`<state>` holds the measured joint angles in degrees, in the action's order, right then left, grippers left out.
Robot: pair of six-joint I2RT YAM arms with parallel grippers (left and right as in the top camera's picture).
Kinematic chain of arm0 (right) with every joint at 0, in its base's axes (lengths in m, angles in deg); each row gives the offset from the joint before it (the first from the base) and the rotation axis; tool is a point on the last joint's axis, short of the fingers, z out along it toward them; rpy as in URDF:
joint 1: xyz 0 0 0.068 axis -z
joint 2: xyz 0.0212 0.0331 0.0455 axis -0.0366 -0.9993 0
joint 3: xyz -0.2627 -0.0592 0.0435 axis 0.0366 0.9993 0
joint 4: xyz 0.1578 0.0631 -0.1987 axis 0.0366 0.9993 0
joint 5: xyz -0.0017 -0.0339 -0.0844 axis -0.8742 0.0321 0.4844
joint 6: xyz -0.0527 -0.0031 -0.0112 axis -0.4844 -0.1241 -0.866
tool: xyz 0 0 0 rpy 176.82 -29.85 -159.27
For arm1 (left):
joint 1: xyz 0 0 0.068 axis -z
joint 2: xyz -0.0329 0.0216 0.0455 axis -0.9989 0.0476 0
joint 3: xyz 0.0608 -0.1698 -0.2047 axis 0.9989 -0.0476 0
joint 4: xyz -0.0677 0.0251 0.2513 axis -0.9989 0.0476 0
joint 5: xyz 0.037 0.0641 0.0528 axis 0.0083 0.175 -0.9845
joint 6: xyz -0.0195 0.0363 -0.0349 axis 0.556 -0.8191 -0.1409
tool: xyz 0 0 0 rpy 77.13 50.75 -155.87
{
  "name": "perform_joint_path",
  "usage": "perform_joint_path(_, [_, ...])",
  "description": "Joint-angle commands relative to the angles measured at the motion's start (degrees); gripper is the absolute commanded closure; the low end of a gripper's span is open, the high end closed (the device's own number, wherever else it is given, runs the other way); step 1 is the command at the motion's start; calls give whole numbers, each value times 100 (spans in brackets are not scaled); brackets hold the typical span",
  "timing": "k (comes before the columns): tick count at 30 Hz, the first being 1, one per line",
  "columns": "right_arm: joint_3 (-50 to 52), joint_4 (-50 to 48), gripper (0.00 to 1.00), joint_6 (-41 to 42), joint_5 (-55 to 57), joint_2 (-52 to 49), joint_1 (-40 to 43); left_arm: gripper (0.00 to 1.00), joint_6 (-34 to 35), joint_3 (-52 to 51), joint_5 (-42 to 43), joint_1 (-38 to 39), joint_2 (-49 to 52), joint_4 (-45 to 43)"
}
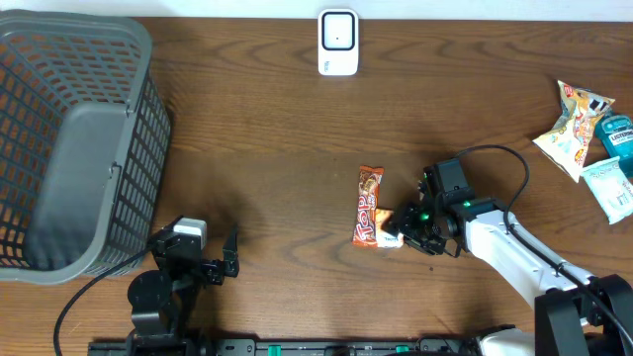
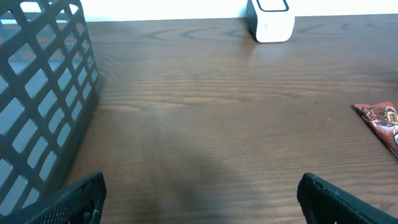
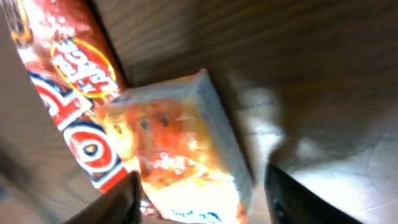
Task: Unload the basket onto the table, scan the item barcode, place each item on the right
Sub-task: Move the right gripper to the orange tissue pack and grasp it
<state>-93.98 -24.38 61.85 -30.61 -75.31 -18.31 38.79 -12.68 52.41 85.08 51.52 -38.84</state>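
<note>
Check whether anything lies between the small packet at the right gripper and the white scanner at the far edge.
Only the red snack bar: it lies right beside the small packet, partly on its scanner side, so a flat slide would likely clip it. Beyond it the table shows nothing; lifted, nothing visible blocks.

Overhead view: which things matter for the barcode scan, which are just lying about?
In the job: white scanner; small orange packet between the right pincer's fingers.
Lying about: long snack bar beside it; grey basket; snack bags at the right edge; left pincer, open and idle.
</note>
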Motion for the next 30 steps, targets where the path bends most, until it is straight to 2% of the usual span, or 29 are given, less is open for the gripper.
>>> perform_joint_path(1, [7,55,35,-90,-72,2,-39,2,52,-87,-17,-13,-9,111])
perform_joint_path(4, [83,87,42,35,260,2,-39,2,52,-87,-17,-13,-9,111])
perform_joint_path(8, [291,24,62,763,758,2,-39,2,52,-87,-15,-13,-9,111])
perform_joint_path(10, [442,-284,77,1029,931,2,-39,2,52,-87,-17,-13,-9,111])
perform_joint_path(14, [562,-730,79,791,962,2,-39,2,52,-87,-17,-13,-9,111])
perform_joint_path(15, [562,-756,81,662,911,2,-39,2,52,-87,-17,-13,-9,111])
perform_joint_path(17, [562,-796,99,387,857,2,-39,2,52,-87,-15,-13,-9,111])
perform_joint_path(20, [560,-817,99,59,730,4,-37,2,52,-87,-17,-13,-9,111])
perform_joint_path(22, [555,-962,99,-385,256,22,2,2,52,-87,-17,-13,-9,111])
perform_joint_path(24, [540,-1158,99,-1069,-697,109,162,2,52,-87,-17,-13,-9,111])
perform_joint_path(27, [516,-1174,99,-1681,-2339,337,651,2,52,-87,-17,-13,-9,111])
perform_joint_path(30, [516,-1180,99,-2162,-4513,522,1344,2,52,-87,-17,-13,-9,111])
